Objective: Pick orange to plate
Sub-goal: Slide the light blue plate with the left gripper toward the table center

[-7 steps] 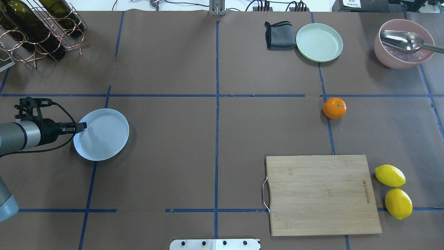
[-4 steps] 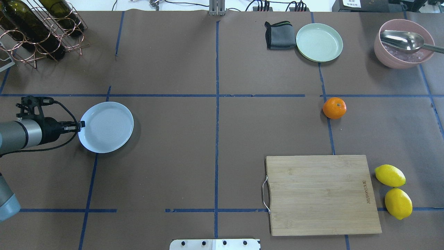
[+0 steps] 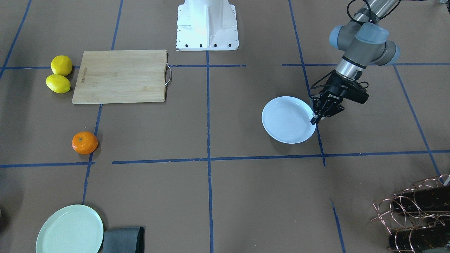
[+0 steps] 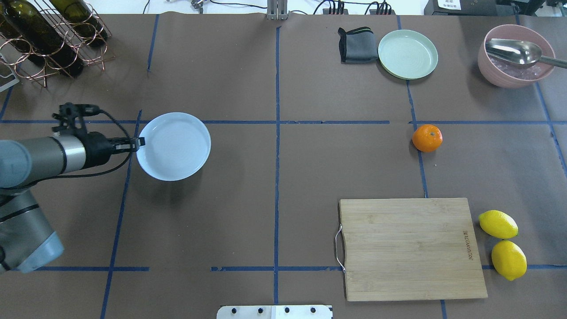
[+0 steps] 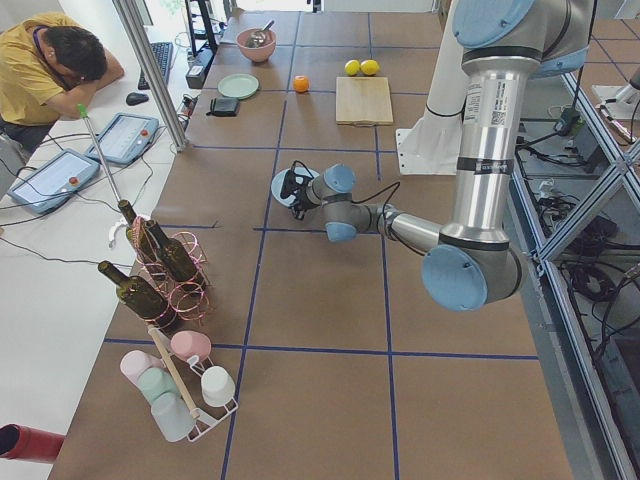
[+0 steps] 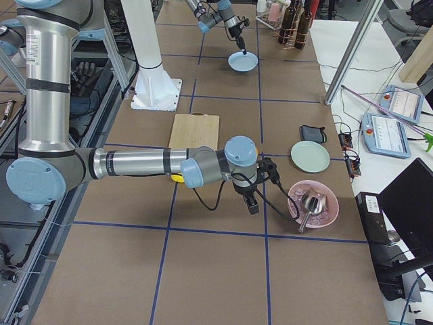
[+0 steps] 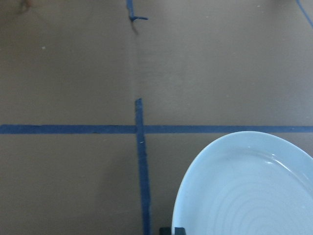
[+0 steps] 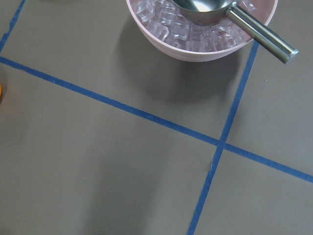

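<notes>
The orange (image 4: 427, 138) sits alone on the brown table on the right side, also seen in the front-facing view (image 3: 84, 142). The white-bluish plate (image 4: 173, 146) is on the left half, held at its near-left rim by my left gripper (image 4: 138, 142), which is shut on it; a shadow shows under the plate (image 3: 288, 119). The left wrist view shows the plate (image 7: 244, 191) at lower right. My right gripper (image 6: 252, 206) shows only in the exterior right view, hovering near the pink bowl, and it is open.
A wooden cutting board (image 4: 412, 248) lies at the near right with two lemons (image 4: 498, 223) beside it. At the far right are a mint-green plate (image 4: 407, 54), a grey cloth (image 4: 356, 44) and a pink bowl (image 4: 516, 71) with ice and a scoop. A bottle rack (image 4: 53, 35) stands far left.
My left gripper has carried the plate to the right and slightly away from the robot, toward the table's middle. The orange has not moved.
</notes>
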Action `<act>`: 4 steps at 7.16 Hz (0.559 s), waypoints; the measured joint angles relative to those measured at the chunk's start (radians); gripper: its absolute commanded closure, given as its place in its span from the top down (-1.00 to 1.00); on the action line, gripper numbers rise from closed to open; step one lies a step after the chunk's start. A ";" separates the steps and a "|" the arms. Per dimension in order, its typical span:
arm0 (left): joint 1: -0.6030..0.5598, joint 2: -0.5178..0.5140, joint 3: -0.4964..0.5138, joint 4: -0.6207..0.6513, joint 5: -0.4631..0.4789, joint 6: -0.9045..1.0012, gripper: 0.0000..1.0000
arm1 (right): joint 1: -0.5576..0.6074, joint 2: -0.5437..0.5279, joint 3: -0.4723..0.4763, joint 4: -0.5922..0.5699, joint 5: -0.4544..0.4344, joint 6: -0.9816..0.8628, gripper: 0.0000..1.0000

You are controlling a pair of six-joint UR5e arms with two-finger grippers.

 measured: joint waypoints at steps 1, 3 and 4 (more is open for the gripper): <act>0.017 -0.118 0.015 0.117 0.003 -0.030 -1.00 | 0.000 0.000 0.000 0.000 0.000 0.000 1.00; 0.096 -0.334 0.085 0.308 0.039 -0.091 -1.00 | 0.000 0.000 -0.001 0.000 0.000 0.000 1.00; 0.146 -0.415 0.149 0.335 0.098 -0.122 -1.00 | -0.001 0.000 -0.001 0.000 0.000 0.001 1.00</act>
